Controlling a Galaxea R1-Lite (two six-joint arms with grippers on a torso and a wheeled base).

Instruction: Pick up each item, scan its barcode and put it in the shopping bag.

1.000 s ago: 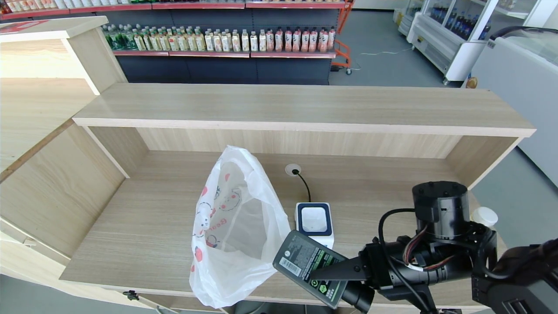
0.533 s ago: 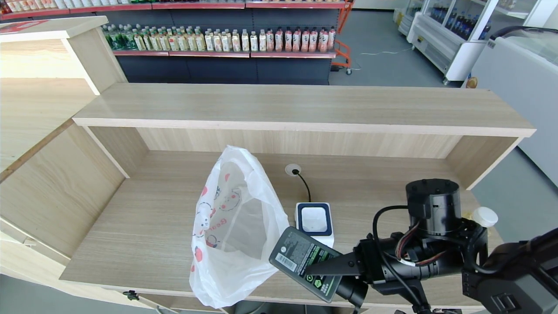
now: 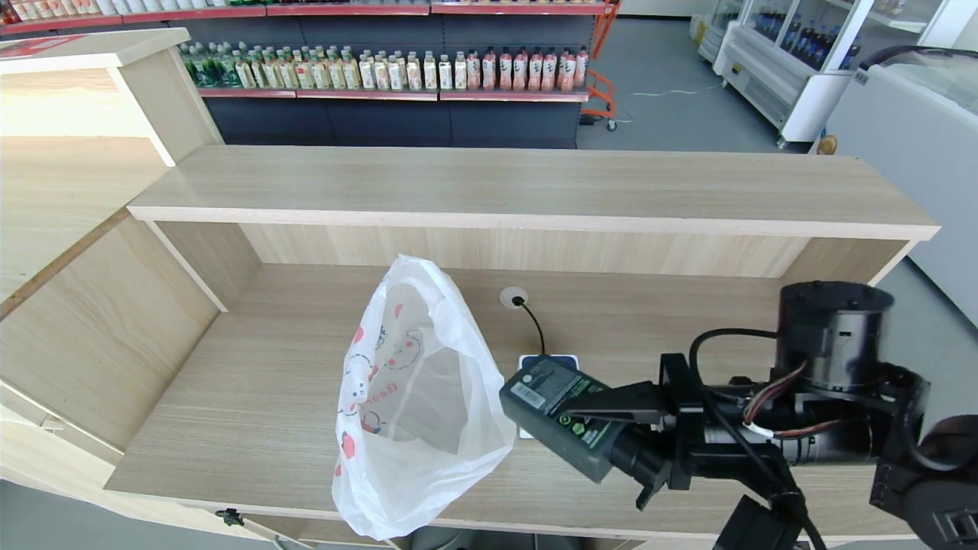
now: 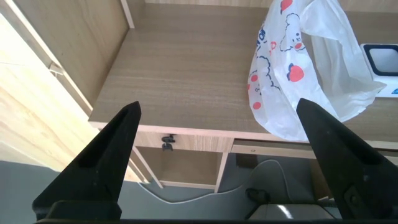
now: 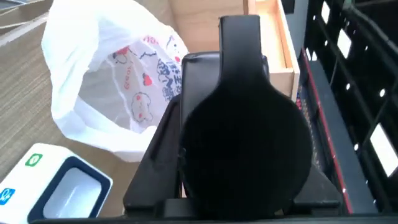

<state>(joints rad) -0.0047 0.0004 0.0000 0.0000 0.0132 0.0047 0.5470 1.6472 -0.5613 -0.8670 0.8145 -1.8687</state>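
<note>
Dark packet (barcode up) in right claw beside shopping bag.

Wooden counter fronts bottle shelves, grey floor, freezers.

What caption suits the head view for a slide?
Right claw holds a dark box by the scanner, beside the open shopping bag.

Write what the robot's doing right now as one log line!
right gripper shut on dark box | box above scanner, barcode facing up | shopping bag beside it | left gripper open
</note>
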